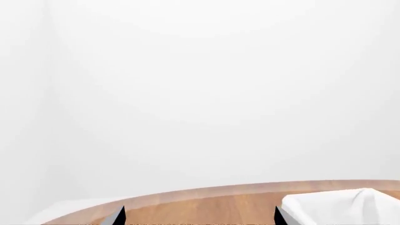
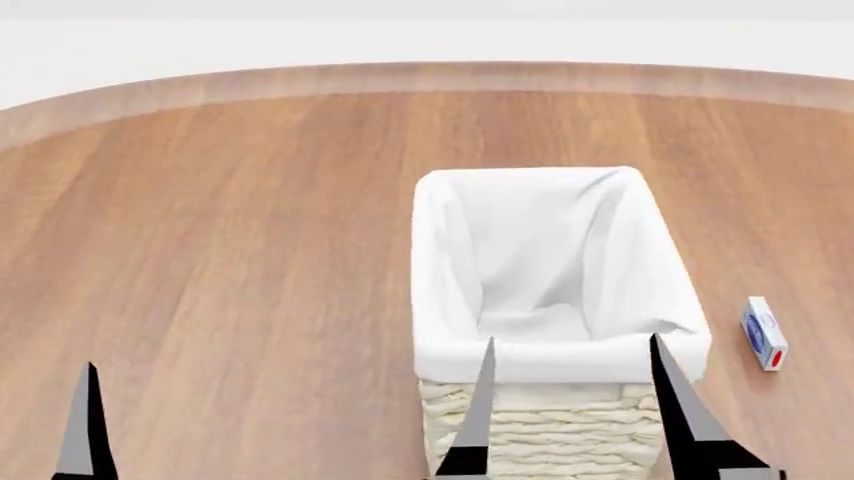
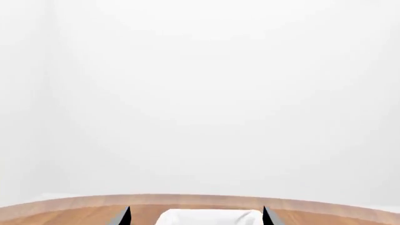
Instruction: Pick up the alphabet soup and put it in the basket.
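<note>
The alphabet soup appears in no view. The basket [image 2: 561, 300], white-lined, stands on the wooden worktop [image 2: 240, 230], a small blue-and-white box [image 2: 763, 333] near its right side. Right pincer [image 2: 571, 385] gapes wide before the basket, empty; left pincer [image 1: 198, 216] likewise wide.

Nothing readable here, honestly. The only printed thing is a small white box [image 2: 763, 333] lying on the surface to the right of the basket [image 2: 554, 350]: it has a blue blob and a red mark on it, way too tiny to make out any letters or brand.
</note>
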Available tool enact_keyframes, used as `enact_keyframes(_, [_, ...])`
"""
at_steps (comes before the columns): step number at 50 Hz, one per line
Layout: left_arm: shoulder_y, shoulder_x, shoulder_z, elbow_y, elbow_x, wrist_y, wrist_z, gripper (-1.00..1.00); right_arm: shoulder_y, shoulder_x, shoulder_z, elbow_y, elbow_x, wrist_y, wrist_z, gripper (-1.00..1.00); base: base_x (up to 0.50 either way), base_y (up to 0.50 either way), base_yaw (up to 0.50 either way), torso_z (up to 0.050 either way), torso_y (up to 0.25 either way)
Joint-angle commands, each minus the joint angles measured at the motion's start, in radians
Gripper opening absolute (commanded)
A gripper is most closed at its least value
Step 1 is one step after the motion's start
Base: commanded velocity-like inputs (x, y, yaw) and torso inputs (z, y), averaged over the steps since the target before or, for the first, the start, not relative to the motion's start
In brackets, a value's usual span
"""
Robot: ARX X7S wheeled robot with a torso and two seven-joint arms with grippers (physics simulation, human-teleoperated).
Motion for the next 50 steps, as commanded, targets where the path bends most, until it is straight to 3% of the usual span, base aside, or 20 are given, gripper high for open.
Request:
enact_keyframes(1, [-0.008, -0.007, 0.012, -0.015, 0.006, 0.001, -0.012, 1.00, 0.048, 0.043, 0.012, -0.071, 0.022, 0.093, -0.009, 1.00, 0.00, 0.00, 0.00, 0.000, 0.000])
enact_keyframes(3, [-0.009, -0.009, 0.013, -0.024, 0.010, 0.004, -0.015, 1.00, 0.081, 0.061, 0.046, -0.124, 0.065, 0.177, -0.015, 1.00, 0.00, 0.00, 0.00, 0.000, 0.000])
enact_keyframes(9, [-0.015, -0.013, 0.015, -0.041, 0.019, 0.008, -0.027, 1.00, 0.014, 0.135, 0.168, -0.161, 0.135, 0.175, -0.058, 1.00, 0.00, 0.00, 0.00, 0.000, 0.000])
enact_keyframes(14, [-0.014, -0.017, 0.018, -0.040, 0.019, 0.012, -0.032, 1.00, -0.078, 0.166, 0.331, -0.154, 0.239, 0.137, -0.097, 1.00, 0.00, 0.00, 0.00, 0.000, 0.000])
enact_keyframes(24, [-0.016, -0.025, 0.012, -0.061, 0.017, 0.027, -0.044, 1.00, -0.337, 0.225, 0.559, -0.163, 0.265, 0.015, -0.195, 1.00, 0.00, 0.00, 0.00, 0.000, 0.000])
enact_keyframes(38, [-0.027, -0.030, 0.021, -0.102, 0.022, 0.046, -0.059, 1.00, -0.673, 0.040, 0.756, 0.060, 0.286, -0.394, -0.422, 1.00, 0.00, 0.00, 0.00, 0.000, 0.000])
enact_keyframes(50, [-0.030, -0.037, 0.014, -0.095, 0.016, 0.041, -0.073, 1.00, -0.748, -0.147, 0.800, 0.246, 0.248, -0.625, -0.582, 1.00, 0.00, 0.00, 0.00, 0.000, 0.000])
